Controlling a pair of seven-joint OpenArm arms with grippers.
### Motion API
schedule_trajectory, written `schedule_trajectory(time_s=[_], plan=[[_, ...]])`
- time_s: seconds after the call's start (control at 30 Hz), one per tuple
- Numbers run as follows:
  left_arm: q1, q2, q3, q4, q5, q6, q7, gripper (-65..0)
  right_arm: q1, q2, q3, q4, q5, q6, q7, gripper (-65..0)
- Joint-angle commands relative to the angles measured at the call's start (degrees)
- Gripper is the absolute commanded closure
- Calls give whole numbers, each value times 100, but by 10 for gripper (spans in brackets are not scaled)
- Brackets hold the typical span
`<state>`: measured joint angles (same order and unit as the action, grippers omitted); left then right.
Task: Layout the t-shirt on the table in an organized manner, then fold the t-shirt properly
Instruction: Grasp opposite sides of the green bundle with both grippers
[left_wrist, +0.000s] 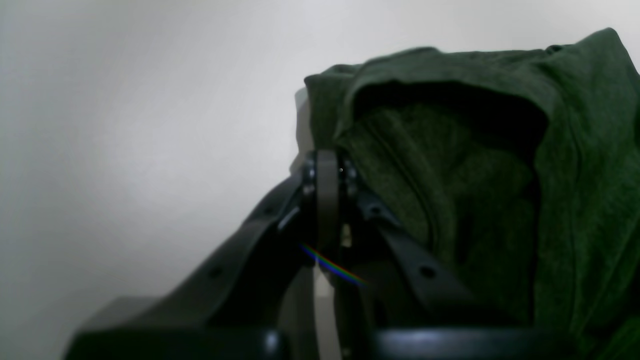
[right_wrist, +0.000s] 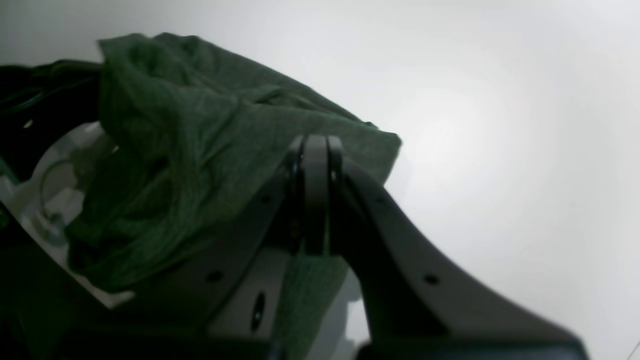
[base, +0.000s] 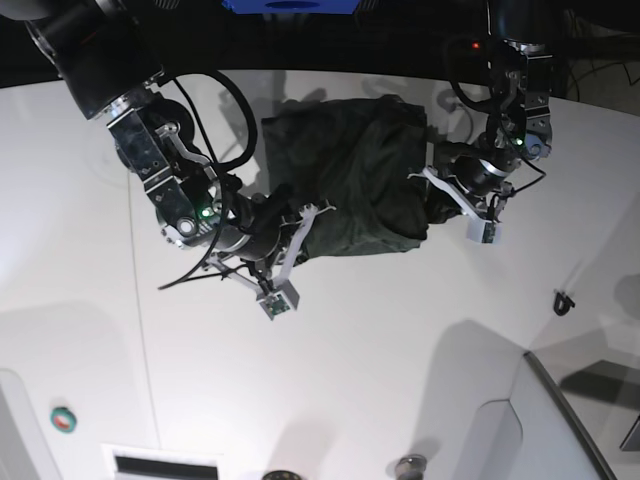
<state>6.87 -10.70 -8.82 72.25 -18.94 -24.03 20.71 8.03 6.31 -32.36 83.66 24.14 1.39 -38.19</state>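
Both grippers clamped on t-shirt (base: 350, 175) edges: left gripper (left_wrist: 327, 167), right gripper (right_wrist: 316, 150). Shirt bunched mid table (base: 400, 350); wide bare white all round.

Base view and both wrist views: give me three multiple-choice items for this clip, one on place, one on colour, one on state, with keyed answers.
1. Where does the t-shirt lie?
A. On the table, between the two arms
B. On the floor
C. Draped over a chair

2. What colour is the t-shirt?
A. Red
B. Dark green
C. Yellow

3. How is the t-shirt now?
A. Spread flat, sleeves out
B. Rolled into a tube
C. Bunched, with both grippers shut on its edges

Answers:
1. A, the base view shows it on the white top between the arms.
2. B, all views show dark green cloth.
3. C, the left gripper and right gripper each pinch wrinkled cloth.
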Motion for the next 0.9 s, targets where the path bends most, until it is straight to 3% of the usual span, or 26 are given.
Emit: schedule_trajectory(time_s=[0.0,0.37,0.63,0.77,0.87], plan=[[-112,-60,-19,76,-80,-36,-141,0,124,-20,23,25,8,68,96,-9],[-120,-77,-10,59,-80,-36,-115,0,274,-46,84,-1161,8,33,448,-8],[196,-77,-19,613,-89,-36,-106,0,-236,-28,84,307,-1,33,387,-8],[495,-139,-81,1096,-97,-36,-106,0,-535,95,58,834,-1,24,-141,-8],[671,-139,-450,1210,-132,-36,-106,0,-772,112,40,755,-10,24,-176,-8]])
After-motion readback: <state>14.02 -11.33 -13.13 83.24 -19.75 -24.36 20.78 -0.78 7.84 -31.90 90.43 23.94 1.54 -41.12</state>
